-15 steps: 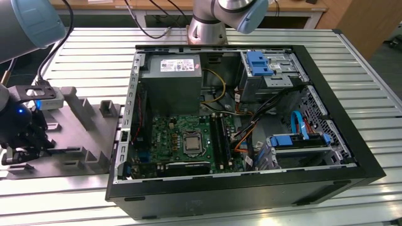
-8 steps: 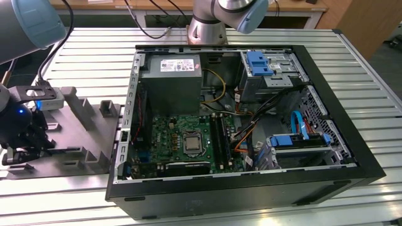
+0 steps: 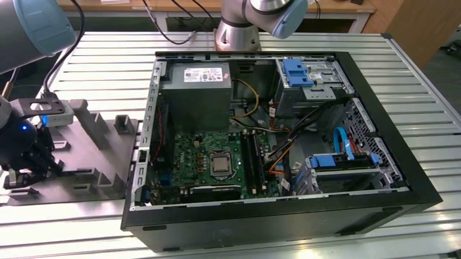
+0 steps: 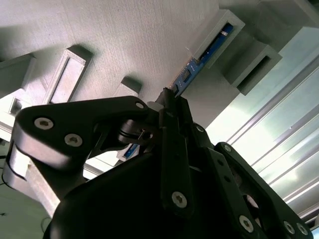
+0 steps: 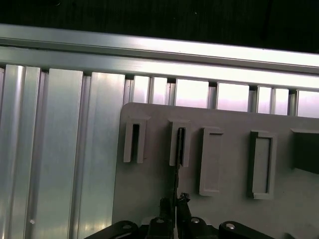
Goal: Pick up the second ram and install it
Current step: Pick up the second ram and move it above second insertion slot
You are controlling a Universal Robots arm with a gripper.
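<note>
Two black metal fingers (image 5: 184,199) of my gripper (image 5: 174,203) look pinched together on the second ram (image 5: 177,149). It is a thin, long, blue-green memory board with little dark chips. As far as I can judge, one finger presses on each flat side, so I am holding it tight.

The board stands on its thin edge in one narrow slot of the flat grey plastic holder plate (image 5: 229,164). It has not come out of that slot. In the second wrist view the second ram (image 4: 199,56) runs in a straight line from the slot's raised grey wall to where my fingers meet.

Its long side runs along the slot of the holder plate. My fingers close across it, not along it. So the board is right between my fingers, not off to one side. The slot walls hug both flat sides.

In the exterior view my gripper (image 3: 29,162) is at the end of the holder plate on the exterior view's left. The big open black computer case (image 3: 288,218) sits just beside the holder plate, on the exterior view's right. The long black memory slots (image 3: 252,156) on the green motherboard (image 3: 205,156) inside it are well apart from the holder plate.
</note>
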